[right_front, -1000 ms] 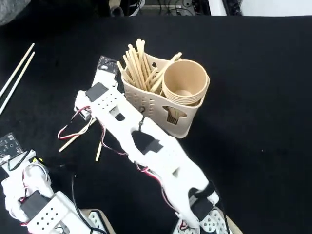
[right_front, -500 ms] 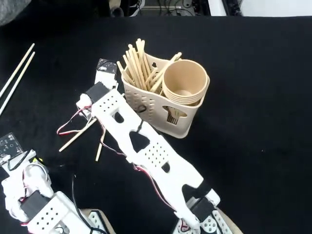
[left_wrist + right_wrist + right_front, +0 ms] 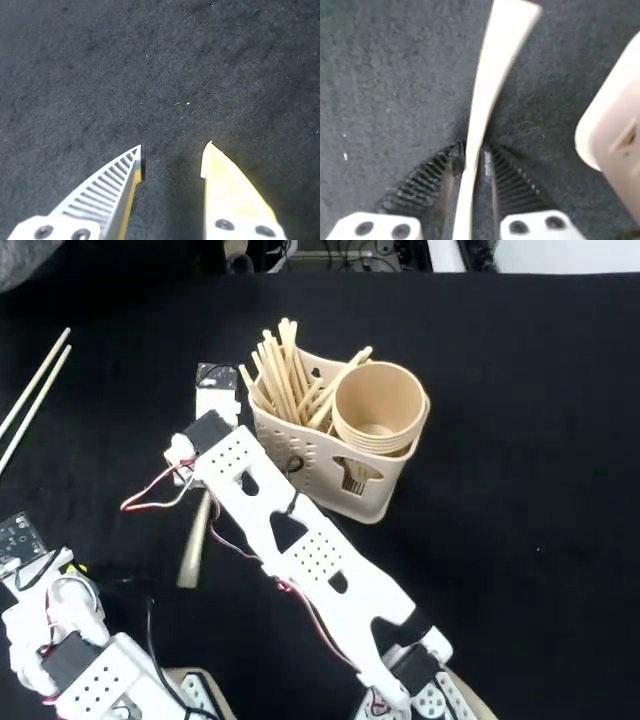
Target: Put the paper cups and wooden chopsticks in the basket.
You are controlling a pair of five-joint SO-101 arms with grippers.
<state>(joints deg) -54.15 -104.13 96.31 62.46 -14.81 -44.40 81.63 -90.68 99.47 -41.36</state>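
The right gripper (image 3: 470,150) is now clamping a chopstick (image 3: 192,545) between its jaws, just to the left of the basket (image 3: 300,455). A second ago two sticks were lying slanted on the counter (image 3: 520,540) in that spot. Now they are no longer lying there, and the piece in the jaws is pointing away from the basket wall. It looks broad, so I cannot tell whether it is one stick or two pressed together. The right arm has been twisting at the wrist during the pickup, while its reach beside the basket is staying much the same.

That is looking like a finished grasp, so lifting and carrying it over the basket rim is probably coming next. The cups (image 3: 380,410) are already sitting nested inside the basket beside a bundle of sticks (image 3: 285,370).

A loose pair (image 3: 35,390) is lying well to the basket's left, untouched. The left gripper (image 3: 172,150) is hanging open over bare counter, holding nothing.
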